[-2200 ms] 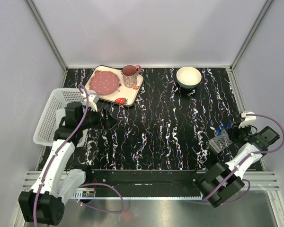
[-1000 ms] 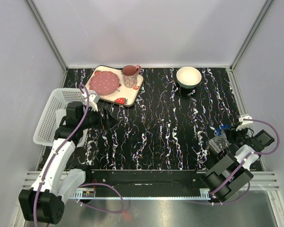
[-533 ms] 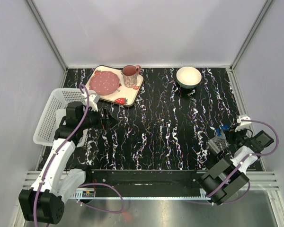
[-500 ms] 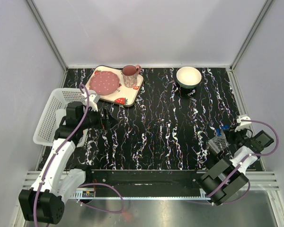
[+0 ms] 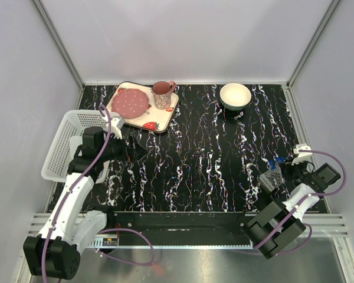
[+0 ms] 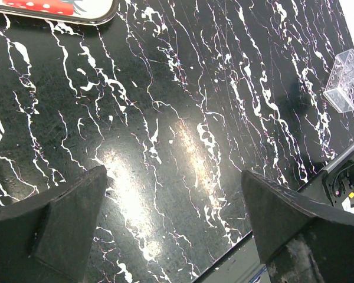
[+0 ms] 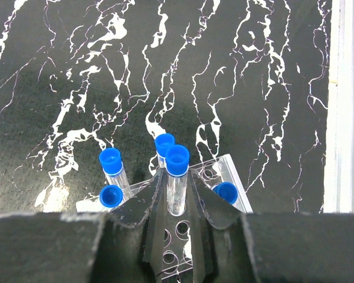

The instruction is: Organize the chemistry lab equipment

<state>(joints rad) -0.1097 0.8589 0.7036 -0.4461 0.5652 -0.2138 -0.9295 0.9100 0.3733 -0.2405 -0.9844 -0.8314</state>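
A clear perforated tube rack [image 7: 204,171] stands near the table's right edge, also seen in the top view as the rack [image 5: 273,178] and far off in the left wrist view as the rack [image 6: 346,88]. My right gripper [image 7: 176,175] is shut on a blue-capped test tube [image 7: 177,160] that stands upright with its bottom in a rack hole. Several other blue-capped tubes [image 7: 110,162] stand around it in the rack. My left gripper [image 6: 174,177] hangs open over bare table at the left, holding nothing, shown from above as the left gripper [image 5: 135,150].
A white basket [image 5: 62,144] sits at the left edge beside the left arm. A strawberry-print tray [image 5: 150,122] with a pink plate and cup is at the back left, a white bowl [image 5: 235,95] at the back right. A metal rail [image 7: 342,106] borders the table's right side.
The right arm's elbow and wrist have shifted slightly over the rack, still gripping the tube. The left arm has not moved.
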